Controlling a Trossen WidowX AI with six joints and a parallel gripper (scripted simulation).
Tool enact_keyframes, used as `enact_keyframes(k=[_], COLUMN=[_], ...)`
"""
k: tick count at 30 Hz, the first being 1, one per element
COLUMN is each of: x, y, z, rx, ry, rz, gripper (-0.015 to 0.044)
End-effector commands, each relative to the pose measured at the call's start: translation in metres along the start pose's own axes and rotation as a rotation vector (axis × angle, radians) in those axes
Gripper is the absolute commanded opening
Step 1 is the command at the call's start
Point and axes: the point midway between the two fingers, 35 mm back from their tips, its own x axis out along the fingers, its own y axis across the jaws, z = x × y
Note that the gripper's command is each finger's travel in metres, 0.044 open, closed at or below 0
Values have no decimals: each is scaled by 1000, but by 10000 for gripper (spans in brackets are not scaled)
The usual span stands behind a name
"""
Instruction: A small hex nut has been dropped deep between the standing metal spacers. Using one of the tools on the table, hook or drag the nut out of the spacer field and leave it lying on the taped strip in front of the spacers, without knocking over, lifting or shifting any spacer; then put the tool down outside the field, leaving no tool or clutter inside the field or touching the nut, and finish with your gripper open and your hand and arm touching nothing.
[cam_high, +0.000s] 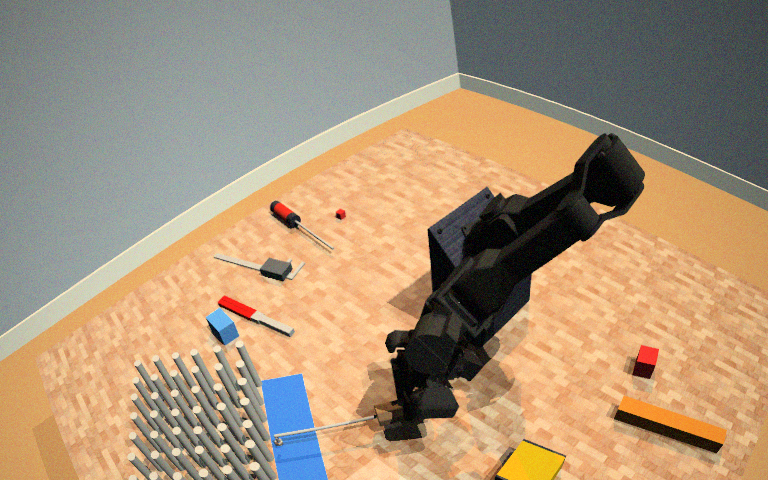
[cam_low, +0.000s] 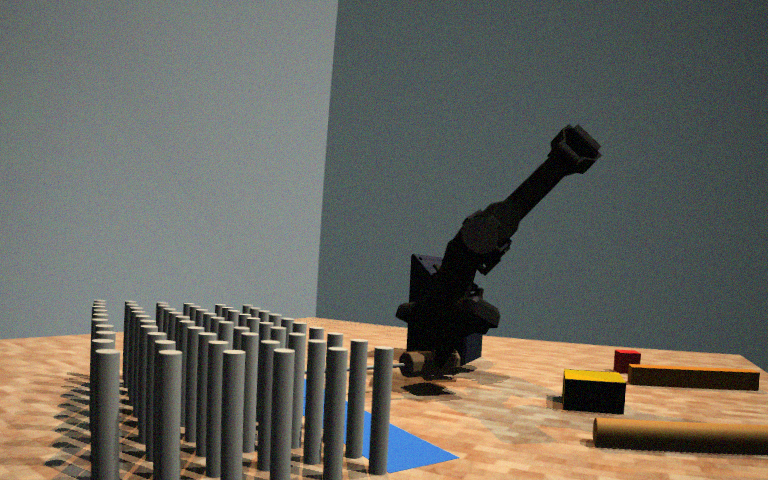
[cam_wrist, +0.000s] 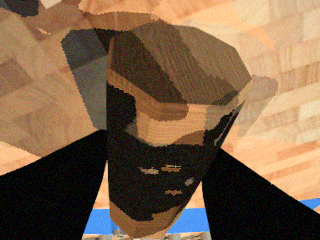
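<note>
My gripper (cam_high: 397, 417) (cam_low: 433, 365) (cam_wrist: 156, 147) is shut on the wooden handle (cam_high: 386, 415) (cam_low: 416, 363) (cam_wrist: 175, 65) of a thin metal rod tool, low over the table in front of the spacers. The rod (cam_high: 334, 425) reaches across the blue taped strip (cam_high: 287, 396) (cam_low: 413, 447) (cam_wrist: 190, 220), with a shadow separate from it. At the rod's tip, near the strip's spacer-side edge, is a small grey ring-like shape (cam_high: 278, 442), apparently the nut; whether tip and nut touch is unclear. The grey spacers (cam_high: 249, 367) (cam_low: 167, 413) stand upright. The handle hides most of the rod in the wrist view.
A blue block (cam_high: 222, 326), a red-handled tool (cam_high: 237, 307), a grey tool (cam_high: 275, 269) and a screwdriver (cam_high: 284, 214) lie beyond the field. A yellow-topped block (cam_high: 531, 461) (cam_low: 593, 390), an orange bar (cam_high: 671, 421) (cam_low: 693, 377) and a red block (cam_high: 645, 361) (cam_low: 626, 360) are on the right.
</note>
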Motion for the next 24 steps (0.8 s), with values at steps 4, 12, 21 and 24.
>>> enact_keyframes(k=[4, 12, 21, 24], x=[-12, -22, -47, -59], y=[3, 4, -3, -6], z=[14, 22, -2, -10], rx=[7, 8, -3, -5], ry=[5, 6, 7, 6], rz=[1, 5, 24, 27], gripper=[0, 0, 0, 0])
